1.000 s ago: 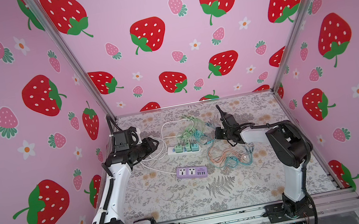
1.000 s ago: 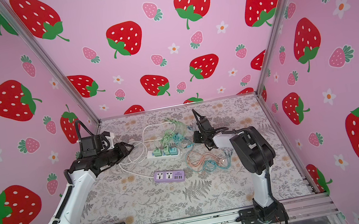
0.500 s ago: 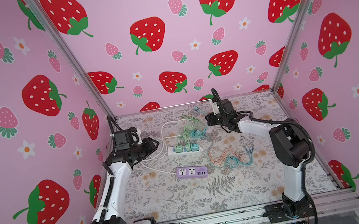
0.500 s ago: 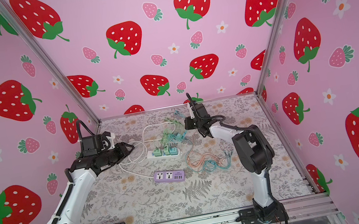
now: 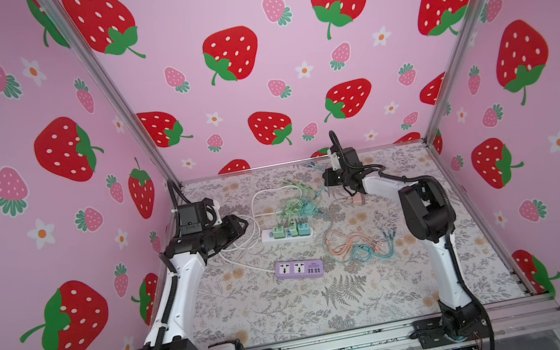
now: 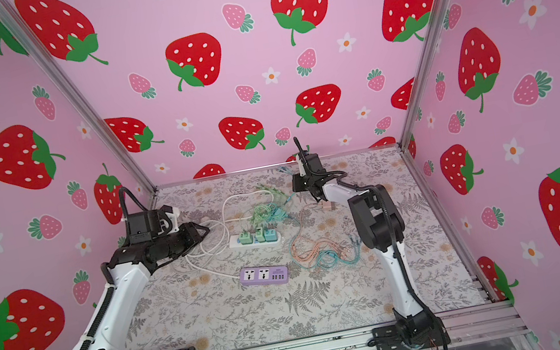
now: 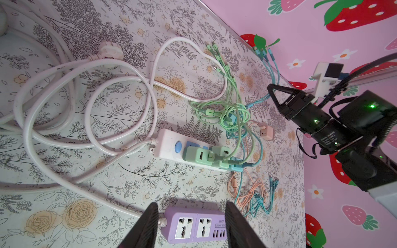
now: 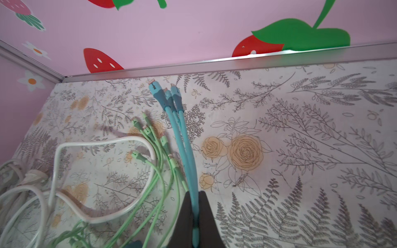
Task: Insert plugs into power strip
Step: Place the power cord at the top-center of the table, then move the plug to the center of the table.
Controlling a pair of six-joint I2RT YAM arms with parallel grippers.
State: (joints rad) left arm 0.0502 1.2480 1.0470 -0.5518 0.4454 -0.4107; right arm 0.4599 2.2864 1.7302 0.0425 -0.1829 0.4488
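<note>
teal cables (image 8: 186, 150), maybe three, in right gripper (image 8: 195, 194)

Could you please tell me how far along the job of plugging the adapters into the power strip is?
Done: two mint green plugs and a teal-blue plug sit in the white power strip. In hand: the right gripper is shut on a teal-blue cable, not a plug; the left gripper is open and empty. Left: the peach-pink plug lies loose on the table, and the purple power strip holds nothing.

Three pastel plugs (image 6: 261, 234) on white power strip (image 6: 234, 244), purple power strip (image 6: 264, 275) near.
</note>
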